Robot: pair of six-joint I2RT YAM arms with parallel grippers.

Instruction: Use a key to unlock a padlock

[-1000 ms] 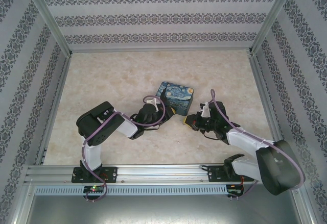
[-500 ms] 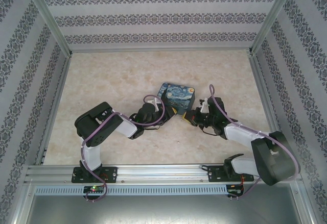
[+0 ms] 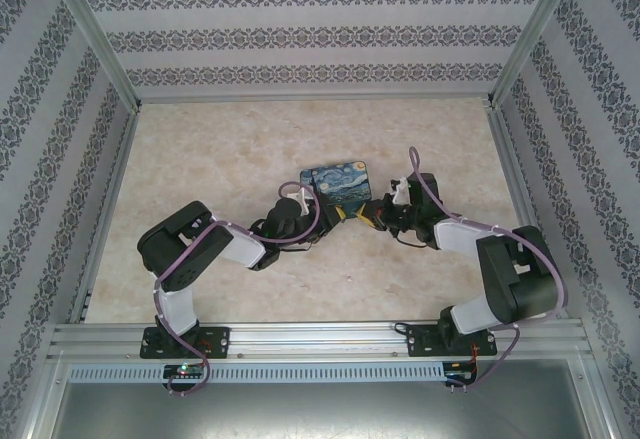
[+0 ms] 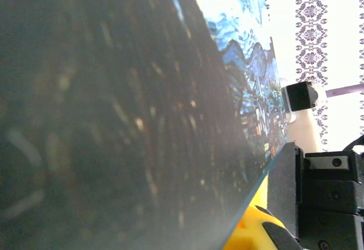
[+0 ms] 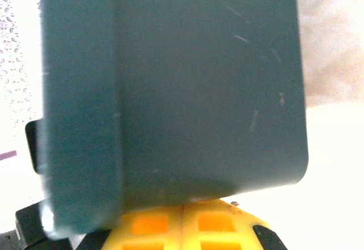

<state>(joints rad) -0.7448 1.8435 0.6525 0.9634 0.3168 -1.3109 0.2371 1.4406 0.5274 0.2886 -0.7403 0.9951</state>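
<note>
Left gripper (image 3: 322, 215) — fingers clenched on the near-left corner of the tin box. The tin box is held tilted just beyond the left fingertips, its printed face turned up: a swirling blue-and-yellow night sky. A beige marbled table (image 3: 220, 149) lies under both arms. It is boxed in by aluminium rails (image 3: 320, 337) and by walls (image 3: 300, 39) papered in grey damask stripes. The tin box is a squarish flat block with a glossy face, dark matte sides and rounded corners. Right gripper (image 3: 368, 215) — yellow plastic pads (image 5: 187, 227) are pressed together, tips butted against the tin box's dark side. Whether the key is pinched between them cannot be told.
</note>
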